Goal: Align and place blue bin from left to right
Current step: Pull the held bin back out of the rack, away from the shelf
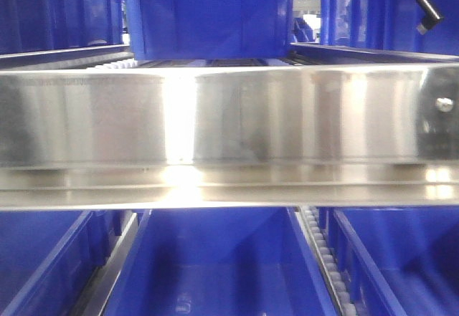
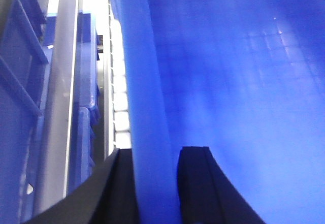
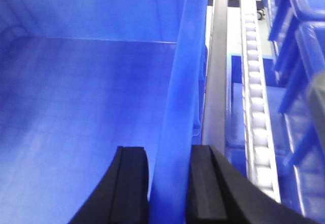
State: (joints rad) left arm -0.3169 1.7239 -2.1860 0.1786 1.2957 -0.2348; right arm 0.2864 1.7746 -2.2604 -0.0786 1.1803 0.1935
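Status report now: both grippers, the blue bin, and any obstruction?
Left gripper clamped on blue bin left wall, right gripper on its right wall. Bin empty. Roller rail close beside right wall; steel beam across front view.

No legible text, labels or numbers, blue bin [image 3: 76,107] plain, steel rail [image 1: 229,115] unmarked

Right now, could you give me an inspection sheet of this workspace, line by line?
Surface: roller track beside the bin; steel beam across the front view.
Job's things: blue bin, open top, nothing seen inside.
Clutter: nothing seen.
Grippers: left gripper and right gripper each straddle a bin wall, fingers against it.
Cables: black cable, top right of front view.
Surroundings: other bins above and alongside.
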